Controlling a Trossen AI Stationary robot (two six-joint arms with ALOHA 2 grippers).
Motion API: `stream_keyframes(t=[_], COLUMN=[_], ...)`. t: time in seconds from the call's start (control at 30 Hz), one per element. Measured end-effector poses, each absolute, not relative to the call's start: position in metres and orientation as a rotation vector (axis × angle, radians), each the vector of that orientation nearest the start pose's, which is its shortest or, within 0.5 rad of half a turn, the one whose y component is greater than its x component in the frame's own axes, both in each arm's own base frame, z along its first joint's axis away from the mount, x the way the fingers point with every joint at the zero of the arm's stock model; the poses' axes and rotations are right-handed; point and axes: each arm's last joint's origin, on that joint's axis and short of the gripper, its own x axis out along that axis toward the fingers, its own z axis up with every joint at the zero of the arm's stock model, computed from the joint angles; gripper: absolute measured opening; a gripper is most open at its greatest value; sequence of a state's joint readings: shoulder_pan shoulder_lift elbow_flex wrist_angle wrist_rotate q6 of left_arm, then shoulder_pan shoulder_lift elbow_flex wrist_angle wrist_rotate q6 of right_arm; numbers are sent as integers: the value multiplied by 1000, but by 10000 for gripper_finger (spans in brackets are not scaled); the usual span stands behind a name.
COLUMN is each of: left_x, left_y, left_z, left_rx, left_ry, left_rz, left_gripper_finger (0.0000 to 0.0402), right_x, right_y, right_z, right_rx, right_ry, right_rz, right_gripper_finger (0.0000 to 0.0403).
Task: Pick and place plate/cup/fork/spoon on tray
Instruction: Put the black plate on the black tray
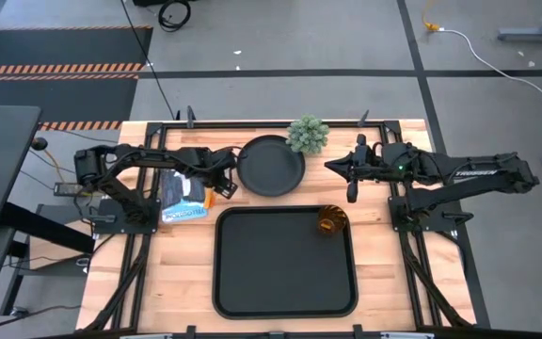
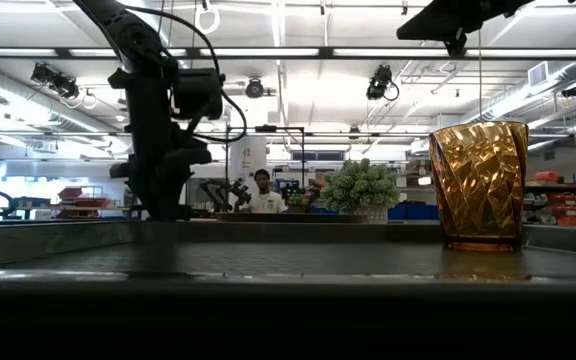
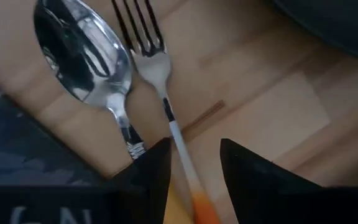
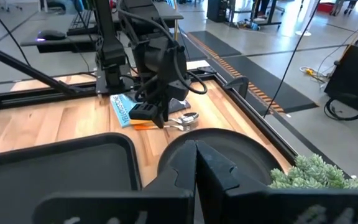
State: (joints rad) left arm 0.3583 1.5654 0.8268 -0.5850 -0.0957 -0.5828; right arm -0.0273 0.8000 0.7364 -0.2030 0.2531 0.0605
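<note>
The fork [image 3: 157,68] and the spoon [image 3: 82,53] lie side by side on the wooden table, left of the round black plate [image 1: 271,167]. My left gripper [image 3: 194,146] is open and low over them, one finger on each side of the fork's orange-and-white handle [image 3: 188,177]. It also shows in the high view [image 1: 222,185]. The amber cup [image 1: 331,220] stands upright in the far right corner of the black tray [image 1: 220,282]. My right gripper [image 1: 330,168] is shut and empty, in the air just right of the plate. My left gripper's fingers [image 3: 160,162] stand on either side of the fork's handle, coming from above. I cannot tell whether they touch it. The fork lies flat on the table.
A blue packet [image 1: 184,198] lies beside the cutlery, partly under my left gripper. A small green plant [image 1: 307,135] stands at the far edge, next to the plate. A person [image 2: 262,190] shows in the room beyond the table.
</note>
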Motion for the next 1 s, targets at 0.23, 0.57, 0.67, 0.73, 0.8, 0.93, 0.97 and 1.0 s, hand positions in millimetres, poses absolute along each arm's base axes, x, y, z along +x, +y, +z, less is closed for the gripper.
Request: stream_keyframes(t=[0.23, 0.57, 0.67, 0.73, 0.8, 0.93, 0.97, 1.0], left_x=[248, 252, 253, 253, 253, 254, 253, 253], left_y=[96, 100, 101, 101, 101, 102, 102, 103], left_z=[153, 143, 139, 137, 136, 135, 135, 135], left_rx=[-647, -604, -590, -584, -582, -579, -575, -573], left_ry=[1163, 1179, 1191, 1196, 1203, 1205, 1206, 1206], left_rz=[768, 779, 789, 794, 795, 798, 798, 796], left_gripper_finger=[146, 146, 146, 144, 142, 141, 141, 141], right_x=[177, 177, 177, 177, 177, 177, 177, 177], right_y=[-12, -11, -11, -11, -11, -11, -11, -11], right_z=[313, 313, 312, 312, 313, 313, 313, 313], right_rx=[38, 47, 49, 49, 50, 50, 50, 50], right_ry=[248, 248, 249, 249, 248, 248, 248, 248], right_rz=[-287, -275, -274, -271, -271, -271, -271, -271], right_gripper_finger=[11, 11, 11, 11, 11, 11, 11, 11])
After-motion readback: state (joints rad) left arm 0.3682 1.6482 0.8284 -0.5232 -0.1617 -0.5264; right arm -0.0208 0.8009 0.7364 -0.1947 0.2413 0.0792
